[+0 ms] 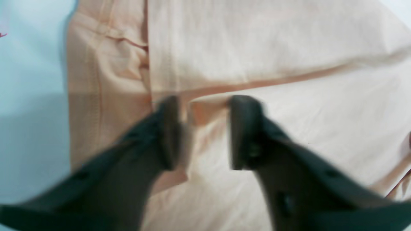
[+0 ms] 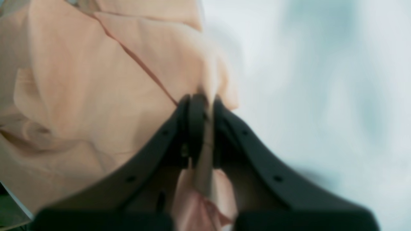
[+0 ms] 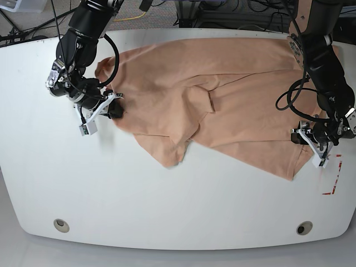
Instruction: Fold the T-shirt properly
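The white bench [image 3: 167,211] carries the peach T-shirt [image 3: 233,100], spread wrinkled across its far half. At the shirt's left edge in the base view, the right gripper [image 2: 205,102] has its fingers [image 2: 196,128] pressed together on a fold of the fabric. At the shirt's opposite hem, the left gripper [image 1: 202,128] holds its fingers [image 1: 244,131] partly apart, straddling a raised pinch of cloth; a grip cannot be confirmed.
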You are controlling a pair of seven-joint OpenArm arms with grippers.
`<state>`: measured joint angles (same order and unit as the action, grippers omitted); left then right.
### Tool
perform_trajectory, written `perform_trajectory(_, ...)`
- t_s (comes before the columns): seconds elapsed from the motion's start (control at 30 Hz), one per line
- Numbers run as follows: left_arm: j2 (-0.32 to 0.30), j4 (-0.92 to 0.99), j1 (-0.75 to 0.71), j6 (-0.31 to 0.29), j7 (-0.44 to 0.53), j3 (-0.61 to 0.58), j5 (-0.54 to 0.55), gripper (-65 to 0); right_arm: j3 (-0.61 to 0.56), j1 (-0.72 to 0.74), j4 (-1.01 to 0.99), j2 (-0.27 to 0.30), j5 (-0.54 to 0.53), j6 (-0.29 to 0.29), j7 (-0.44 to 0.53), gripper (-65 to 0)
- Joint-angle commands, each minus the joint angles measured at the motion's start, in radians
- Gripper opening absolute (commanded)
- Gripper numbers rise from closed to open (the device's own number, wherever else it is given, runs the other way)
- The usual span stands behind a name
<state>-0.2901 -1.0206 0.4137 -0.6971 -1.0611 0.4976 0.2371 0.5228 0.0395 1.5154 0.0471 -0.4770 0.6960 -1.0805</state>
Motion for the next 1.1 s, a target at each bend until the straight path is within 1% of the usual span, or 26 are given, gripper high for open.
perform_trajectory(0.0,-0.018,-0.014,0.027,-0.001,0.008,-0.004,0.006,-54.2,0.001,0.021,0.020,0.006,-0.025,0.002,0.020,-65.0)
perform_trajectory(0.07,-0.019,-0.014,0.027,-0.001,0.005,-0.029,-0.026,-53.5,0.001,0.021,0.020,0.006,-0.025,0.002,0.020,-65.0)
perform_trajectory(0.13,-0.021,-0.014,0.026,-0.001,0.005,-0.044,-0.074,-48.8,0.001,0.021,0.020,0.004,-0.025,0.002,0.020,-65.0)
perform_trajectory(0.23,-0.030,-0.014,0.001,-0.001,0.006,-0.043,-0.097,-35.6,0.001,0.021,0.020,0.004,-0.025,0.002,0.020,-65.0)
perform_trajectory(0.33,-0.031,-0.016,-0.003,-0.001,0.006,-0.043,-0.097,-26.8,0.001,0.021,0.020,0.004,-0.025,0.002,0.021,-65.0)
perform_trajectory(0.47,-0.033,-0.017,-0.020,-0.001,0.006,-0.043,-0.095,-26.7,0.003,0.021,0.020,0.004,-0.025,0.002,0.021,-65.0)
perform_trajectory(0.53,-0.033,-0.019,-0.022,-0.001,0.006,-0.043,-0.095,-27.8,0.003,0.021,0.020,0.003,-0.025,0.002,0.021,-65.0)
perform_trajectory(0.57,-0.033,-0.019,-0.022,-0.001,0.006,-0.043,-0.095,-30.8,0.003,0.021,0.020,0.003,-0.025,0.002,0.021,-65.0)
perform_trajectory(0.67,-0.031,-0.019,-0.022,-0.001,0.008,-0.043,-0.095,-44.3,0.003,0.021,0.020,0.003,-0.025,0.002,0.021,-65.0)
perform_trajectory(0.7,-0.030,-0.019,-0.022,-0.001,0.008,-0.043,-0.095,-49.7,0.003,0.021,0.020,0.003,-0.025,0.002,0.023,-65.0)
perform_trajectory(0.73,-0.030,-0.019,-0.022,-0.001,0.008,-0.043,-0.095,-53.6,0.003,0.021,0.020,0.003,-0.025,0.002,0.023,-65.0)
perform_trajectory(0.77,-0.028,-0.019,-0.022,-0.001,0.009,-0.044,-0.098,-56.1,0.003,0.021,0.020,0.003,-0.025,0.002,0.023,-65.0)
perform_trajectory(0.87,-0.028,-0.019,-0.022,-0.001,0.011,-0.044,-0.100,-58.3,0.003,0.021,0.020,0.003,-0.025,0.002,0.023,-65.0)
perform_trajectory(1.07,-0.031,-0.019,-0.020,-0.001,0.011,-0.047,-0.101,-57.6,0.003,0.030,0.020,0.003,-0.025,0.002,0.023,-65.0)
